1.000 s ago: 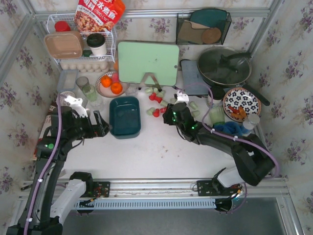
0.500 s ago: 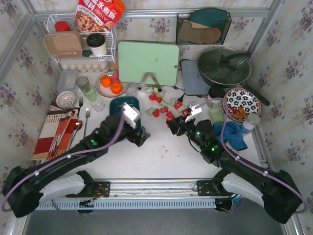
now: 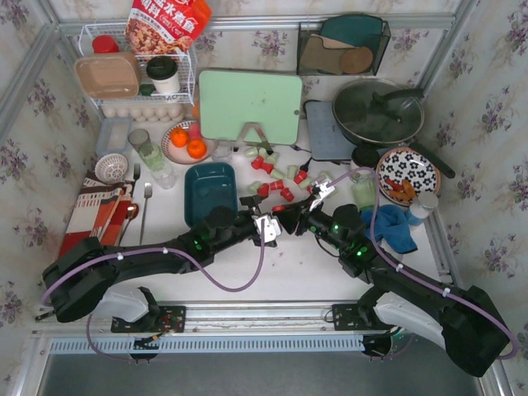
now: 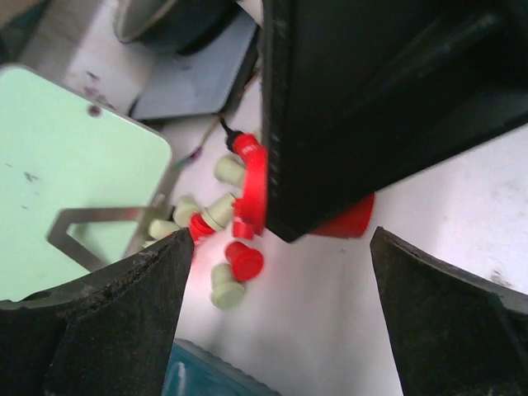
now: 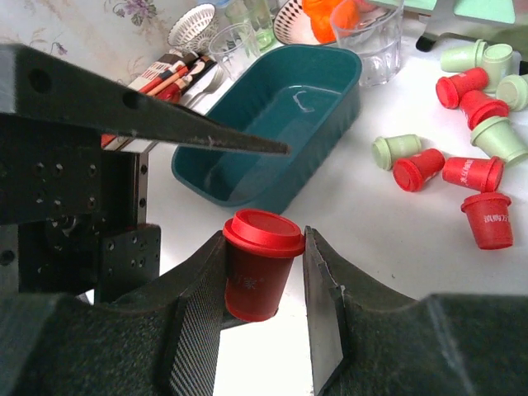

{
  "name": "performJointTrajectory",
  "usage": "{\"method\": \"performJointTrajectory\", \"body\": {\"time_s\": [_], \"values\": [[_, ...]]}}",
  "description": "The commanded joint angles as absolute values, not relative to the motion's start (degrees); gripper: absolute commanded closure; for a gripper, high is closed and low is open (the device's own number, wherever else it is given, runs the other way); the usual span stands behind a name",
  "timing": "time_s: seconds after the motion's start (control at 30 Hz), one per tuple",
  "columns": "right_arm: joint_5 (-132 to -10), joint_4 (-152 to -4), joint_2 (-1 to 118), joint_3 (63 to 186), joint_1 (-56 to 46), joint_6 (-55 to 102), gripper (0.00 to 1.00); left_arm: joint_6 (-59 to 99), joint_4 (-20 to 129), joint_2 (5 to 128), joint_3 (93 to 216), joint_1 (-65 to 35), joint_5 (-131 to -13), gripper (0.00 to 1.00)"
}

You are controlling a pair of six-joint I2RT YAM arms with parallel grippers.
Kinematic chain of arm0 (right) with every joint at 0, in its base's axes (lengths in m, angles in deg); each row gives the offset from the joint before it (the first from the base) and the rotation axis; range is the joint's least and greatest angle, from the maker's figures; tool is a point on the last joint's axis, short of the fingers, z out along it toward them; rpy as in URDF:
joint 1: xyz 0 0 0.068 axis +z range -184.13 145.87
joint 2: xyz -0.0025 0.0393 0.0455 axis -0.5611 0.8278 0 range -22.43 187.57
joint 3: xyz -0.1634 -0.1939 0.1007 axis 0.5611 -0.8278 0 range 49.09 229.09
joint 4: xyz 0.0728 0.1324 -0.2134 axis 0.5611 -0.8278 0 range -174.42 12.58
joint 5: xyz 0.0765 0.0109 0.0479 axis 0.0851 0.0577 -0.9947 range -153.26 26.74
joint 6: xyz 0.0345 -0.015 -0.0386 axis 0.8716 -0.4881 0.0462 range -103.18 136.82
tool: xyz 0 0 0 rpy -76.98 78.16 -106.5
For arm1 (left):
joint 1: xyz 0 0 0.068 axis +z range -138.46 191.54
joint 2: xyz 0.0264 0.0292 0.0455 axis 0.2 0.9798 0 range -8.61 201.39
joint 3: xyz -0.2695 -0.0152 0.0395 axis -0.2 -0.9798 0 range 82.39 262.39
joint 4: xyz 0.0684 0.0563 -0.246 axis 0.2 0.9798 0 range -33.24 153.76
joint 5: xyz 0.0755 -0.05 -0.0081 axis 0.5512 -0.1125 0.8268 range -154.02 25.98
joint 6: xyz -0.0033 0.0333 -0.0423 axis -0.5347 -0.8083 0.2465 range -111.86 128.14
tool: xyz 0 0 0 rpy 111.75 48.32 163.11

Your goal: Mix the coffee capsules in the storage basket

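- The right hand (image 5: 262, 285) is closed on one red capsule (image 5: 260, 268), which stands upright with its flat lid on top, pinched at the sides between the two fingers (image 5: 196, 326)
- In the top view the right hand (image 3: 290, 216) sits above the middle of the desk (image 3: 272, 272), tip to tip with the left hand (image 3: 268, 228)
- The left hand (image 4: 279, 247) is spread wide with nothing between its fingers (image 4: 124, 313); the black body of the right hand fills the upper part of its wrist view, just in front of it
- The storage basket (image 3: 210, 198) stands on the desk just to the left of both hands, apart from them; the right wrist view shows its teal wall (image 5: 297, 177) just behind the held capsule
- The other coffee capsules (image 3: 272, 169) lie loose on the desk, red and pale green mixed, most on their sides, to the right of the basket and outside it (image 5: 462, 169)
- They are scattered in front of the pale green cutting board (image 3: 250, 106), which stands propped on a stand behind them (image 4: 70, 165)
- A plate of oranges (image 3: 186, 142) sits behind the basket, and a clear glass (image 5: 367, 37) is near the basket's far corner
- A lidded pan (image 3: 378, 111) and a patterned plate (image 3: 408, 173) lie close together on the right side of the desk
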State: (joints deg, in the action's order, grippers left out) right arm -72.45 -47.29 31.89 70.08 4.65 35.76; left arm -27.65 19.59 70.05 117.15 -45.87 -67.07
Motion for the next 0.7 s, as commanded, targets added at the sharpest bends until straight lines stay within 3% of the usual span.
{"method": "performJointTrajectory", "body": {"time_s": [0.0,0.43,0.53,0.67], "values": [[-74.44,-43.72,31.65,70.36,4.72,36.36,0.81,-33.88,9.63,70.90,117.22,-46.18,-68.30,0.09],[-74.95,-43.50,32.09,70.36,4.72,37.25,0.81,-36.95,9.17,71.38,117.81,-49.34,-68.49,0.25],[-75.20,-43.33,32.07,70.28,4.76,37.36,0.81,-37.29,10.32,71.18,117.97,-49.67,-68.05,0.34],[-75.77,-43.10,32.04,70.28,4.72,37.76,0.80,-37.09,12.71,70.79,118.61,-50.13,-67.14,0.53]]}}
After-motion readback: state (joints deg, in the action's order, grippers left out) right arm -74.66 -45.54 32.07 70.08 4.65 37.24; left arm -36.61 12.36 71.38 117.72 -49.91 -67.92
